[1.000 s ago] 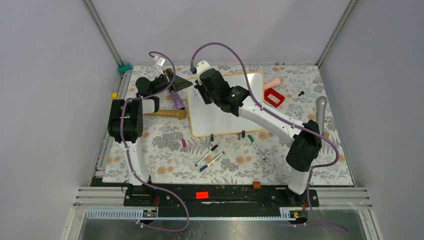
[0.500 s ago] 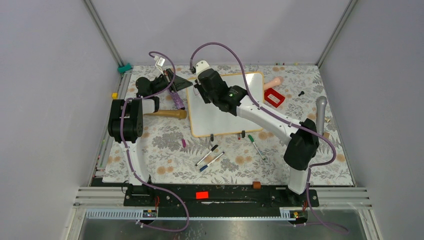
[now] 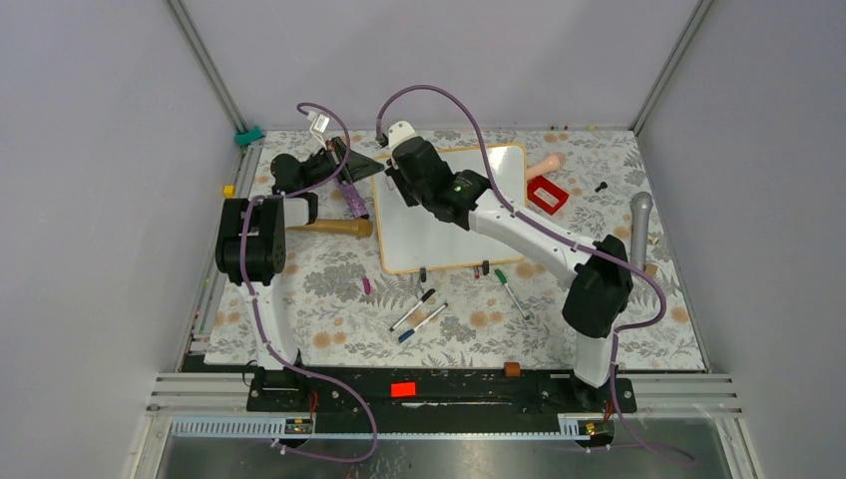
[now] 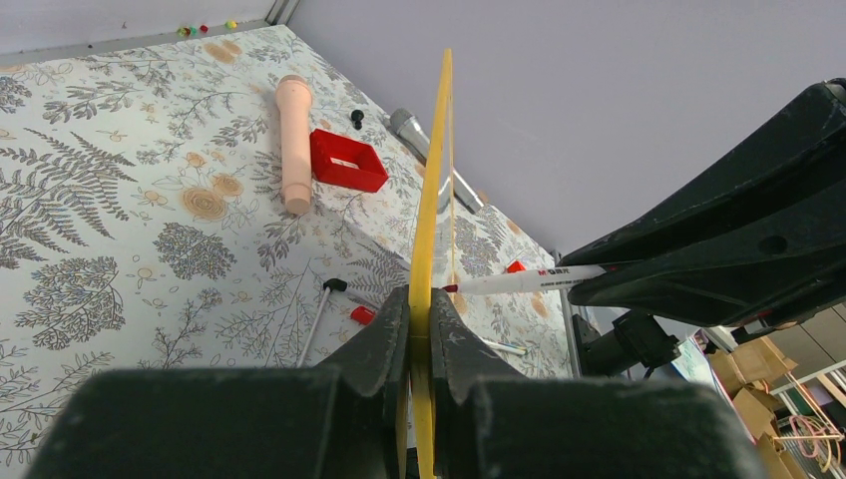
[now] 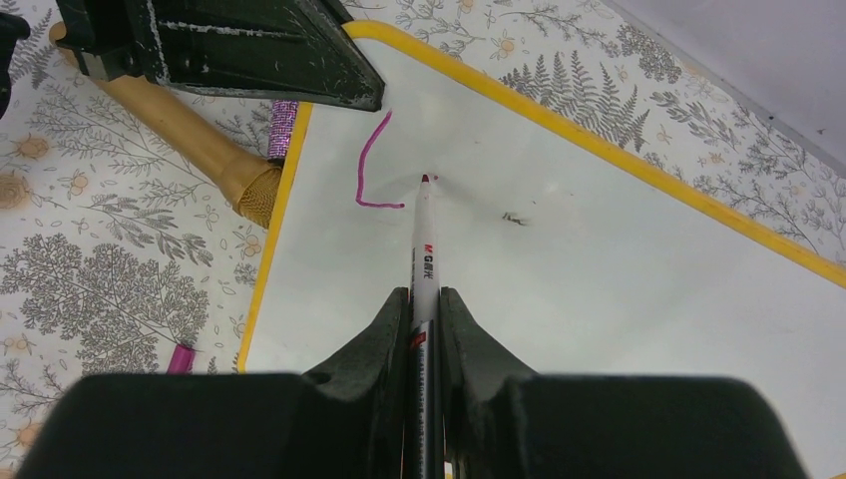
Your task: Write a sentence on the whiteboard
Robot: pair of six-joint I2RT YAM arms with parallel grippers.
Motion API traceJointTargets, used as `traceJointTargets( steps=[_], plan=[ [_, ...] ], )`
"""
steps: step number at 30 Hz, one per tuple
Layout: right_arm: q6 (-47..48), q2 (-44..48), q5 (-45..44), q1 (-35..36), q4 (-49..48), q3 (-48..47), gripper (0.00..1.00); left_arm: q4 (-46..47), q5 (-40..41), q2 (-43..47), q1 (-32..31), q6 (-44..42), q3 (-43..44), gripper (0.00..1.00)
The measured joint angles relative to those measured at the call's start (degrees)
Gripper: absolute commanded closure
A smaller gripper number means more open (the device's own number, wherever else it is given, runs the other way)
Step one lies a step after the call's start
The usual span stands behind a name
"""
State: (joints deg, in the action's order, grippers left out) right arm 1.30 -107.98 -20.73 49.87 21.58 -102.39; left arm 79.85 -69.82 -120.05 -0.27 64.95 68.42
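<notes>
Whiteboard (image 3: 439,239) lay flat on floral tablecloth (image 3: 329,289), far-centre. Left gripper (image 4: 419,299) pinched the board's yellow-orange frame at the far-left corner. Right gripper (image 5: 426,299) was clamped tight on a white marker (image 5: 423,235), its tip just right of the sentence (image 5: 367,172), which was only one pink L-shaped stroke near that corner. Could not tell if the tip touched the board. Judgement: next letter wants light, even pressure and small loops, starting close beside the L. The left hold must not slip.

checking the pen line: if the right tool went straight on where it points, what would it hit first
Probably the whiteboard: the held marker's tip aims at bare surface just right of the pink stroke.
</notes>
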Motion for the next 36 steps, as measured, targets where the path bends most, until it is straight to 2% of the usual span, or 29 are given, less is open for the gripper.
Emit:
traceJointTargets(
  steps=[21,36],
  plan=[
    [0.2,-0.7,2.8,0.0,5.3,-1.0,1.0,0.0,0.0,0.0,0.0,0.0,0.0,0.99],
    [0.4,-1.0,-1.9,0.0,6.3,-2.8,1.0,0.0,0.0,0.0,0.0,0.0,0.0,1.0]
  ],
)
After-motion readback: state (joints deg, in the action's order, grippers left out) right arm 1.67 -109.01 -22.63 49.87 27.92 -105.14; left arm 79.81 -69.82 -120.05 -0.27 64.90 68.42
